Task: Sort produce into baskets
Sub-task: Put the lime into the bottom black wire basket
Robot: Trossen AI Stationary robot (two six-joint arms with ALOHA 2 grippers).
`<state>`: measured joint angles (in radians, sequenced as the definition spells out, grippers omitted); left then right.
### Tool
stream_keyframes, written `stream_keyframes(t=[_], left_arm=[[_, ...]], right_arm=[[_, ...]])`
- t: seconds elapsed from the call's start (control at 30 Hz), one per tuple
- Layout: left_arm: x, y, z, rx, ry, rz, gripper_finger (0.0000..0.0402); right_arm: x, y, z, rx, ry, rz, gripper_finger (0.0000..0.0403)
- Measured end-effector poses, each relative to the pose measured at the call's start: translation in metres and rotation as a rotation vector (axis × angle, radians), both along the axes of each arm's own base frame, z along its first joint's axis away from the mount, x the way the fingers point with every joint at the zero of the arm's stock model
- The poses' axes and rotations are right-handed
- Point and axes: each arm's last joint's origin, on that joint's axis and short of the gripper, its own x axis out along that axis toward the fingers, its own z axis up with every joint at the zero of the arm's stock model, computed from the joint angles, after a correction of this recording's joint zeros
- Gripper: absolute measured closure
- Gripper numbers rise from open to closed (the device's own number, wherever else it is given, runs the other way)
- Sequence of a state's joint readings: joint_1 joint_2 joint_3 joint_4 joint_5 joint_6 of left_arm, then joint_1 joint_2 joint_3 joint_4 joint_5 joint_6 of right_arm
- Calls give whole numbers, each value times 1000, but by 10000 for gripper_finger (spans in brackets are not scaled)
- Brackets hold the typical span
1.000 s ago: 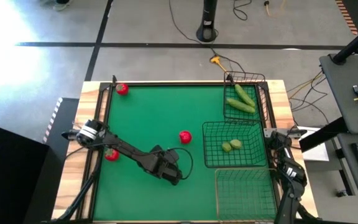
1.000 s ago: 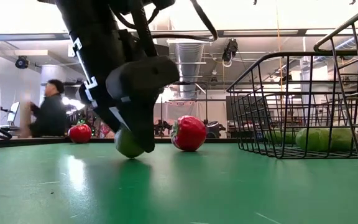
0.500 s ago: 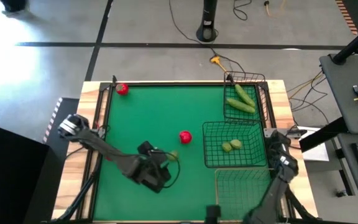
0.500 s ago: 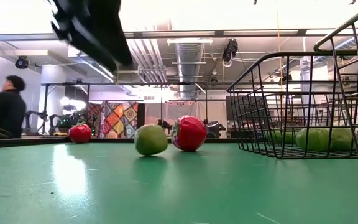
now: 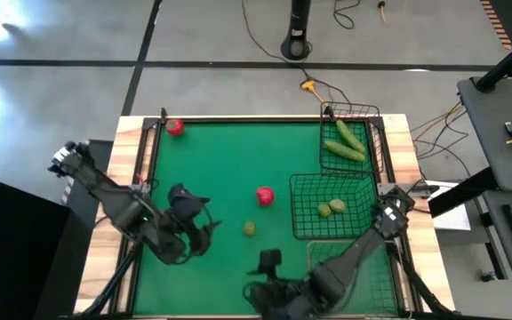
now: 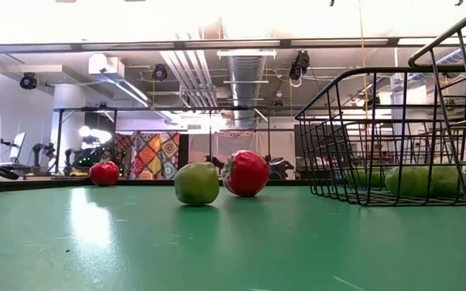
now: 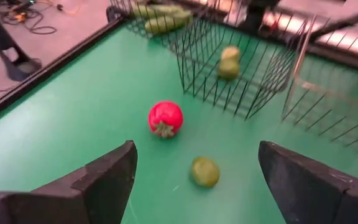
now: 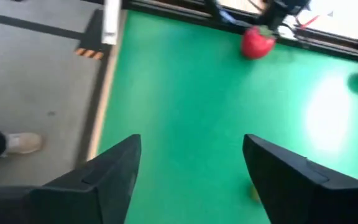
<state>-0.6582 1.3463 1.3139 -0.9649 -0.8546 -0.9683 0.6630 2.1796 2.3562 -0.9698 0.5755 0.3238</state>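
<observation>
Left gripper [image 5: 204, 233] near the left edge, fingers spread wide, holding nothing, touching nothing. Yellow-green fruit [image 5: 250, 228] loose mid-table beside a red fruit [image 5: 265, 196]. Right gripper [image 5: 254, 291] at the near edge, agape, empty.

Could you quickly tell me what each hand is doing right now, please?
Left hand: open, holding nothing, above the mat.
Right hand: open, holding nothing, above the mat.

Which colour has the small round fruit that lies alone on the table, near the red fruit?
Yellow-green. The small round fruit shows best in the low view, beside the red fruit.
</observation>
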Motion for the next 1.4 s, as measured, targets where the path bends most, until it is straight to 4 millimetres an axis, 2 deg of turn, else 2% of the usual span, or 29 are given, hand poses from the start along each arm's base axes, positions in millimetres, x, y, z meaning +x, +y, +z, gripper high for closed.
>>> stream_keyframes(t=[0.23, 0.4, 0.53, 0.7, 0.83, 1.03, 1.13, 1.4], left_arm=[[-26, 22, 30, 53, -115, 19, 86], [-39, 35, 39, 135, -117, 17, 86], [-55, 47, 42, 188, -75, 23, 86], [-73, 62, 43, 247, -43, 52, 86], [-76, 65, 37, 250, -40, 60, 86], [-74, 62, 13, 238, 8, 67, 86], [-72, 60, -1, 211, 35, 65, 86], [-71, 58, -27, 169, 41, 104, 86]], right_arm=[[34, -54, 0, -39, 10, -88, 82], [52, -89, -1, -22, 21, -152, 72], [60, -103, -10, -11, 44, -168, 76], [76, -118, -33, 26, 51, -137, 85], [88, -136, -58, 101, 60, -115, 92], [87, -163, -82, 131, 209, -157, 90], [83, -168, -93, 167, 306, -108, 80], [72, -172, -116, 71, 453, 28, 65]])
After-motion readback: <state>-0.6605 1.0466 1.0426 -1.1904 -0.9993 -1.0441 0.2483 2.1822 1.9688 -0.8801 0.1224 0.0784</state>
